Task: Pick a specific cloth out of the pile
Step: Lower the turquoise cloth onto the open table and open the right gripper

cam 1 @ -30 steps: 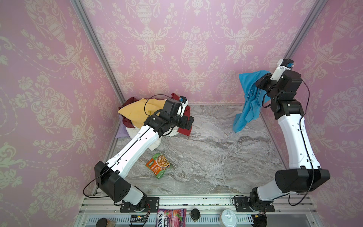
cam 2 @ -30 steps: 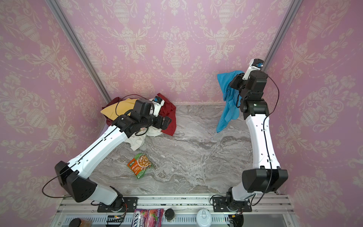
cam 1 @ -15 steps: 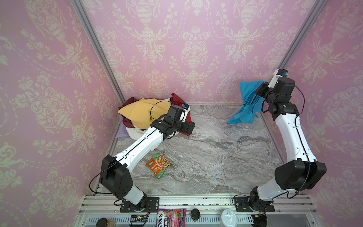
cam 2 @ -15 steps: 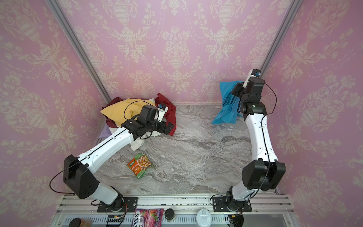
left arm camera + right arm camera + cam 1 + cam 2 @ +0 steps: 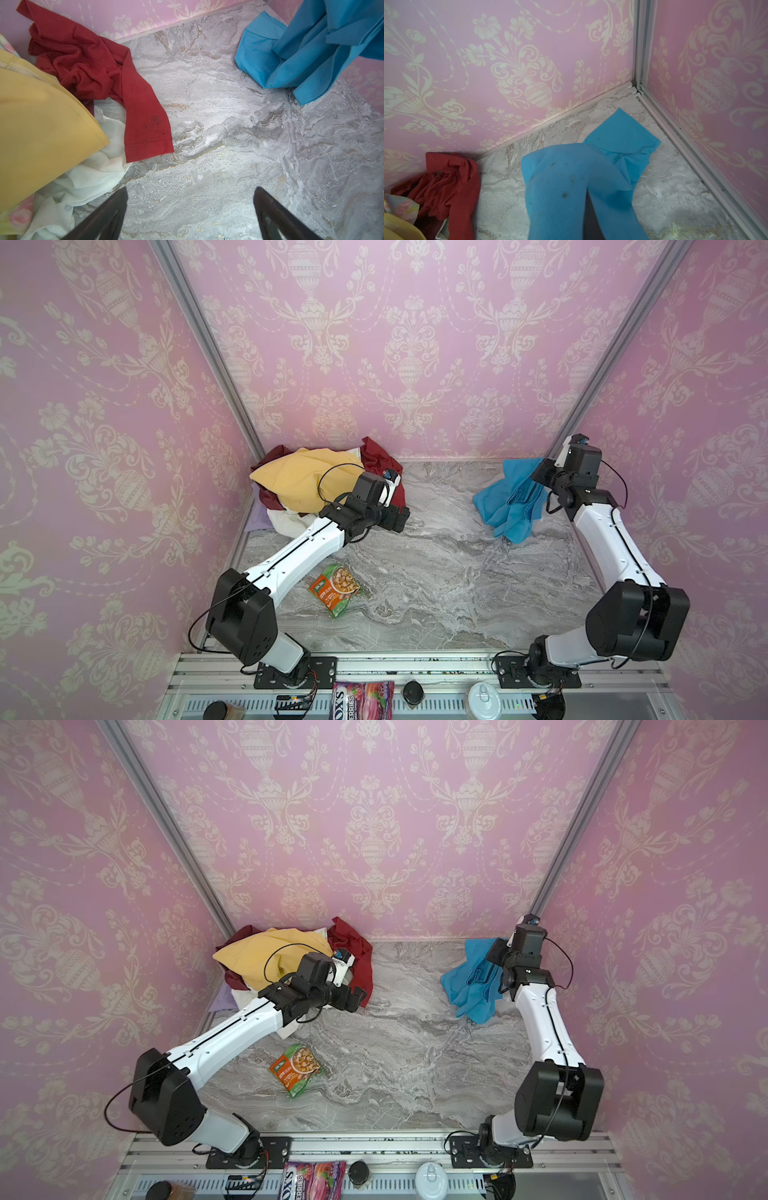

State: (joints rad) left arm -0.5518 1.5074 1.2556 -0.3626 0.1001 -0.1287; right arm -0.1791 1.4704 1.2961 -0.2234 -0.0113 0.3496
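Marble table: right gripper clamps the cloth, drooped in the far right corner well apart from the pile; left gripper gapes empty; placing step, release likely next.

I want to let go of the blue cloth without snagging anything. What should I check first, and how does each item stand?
1. The right gripper is shut on the cloth: ok.
2. The cloth lies apart from the pile, bare table between them: ok.
3. The cloth's lower folds rest on the table: ok; its upper part hangs from the gripper.
4. The left gripper is open and holds nothing: ok.
5. The snack packet lies away from the cloth: ok.
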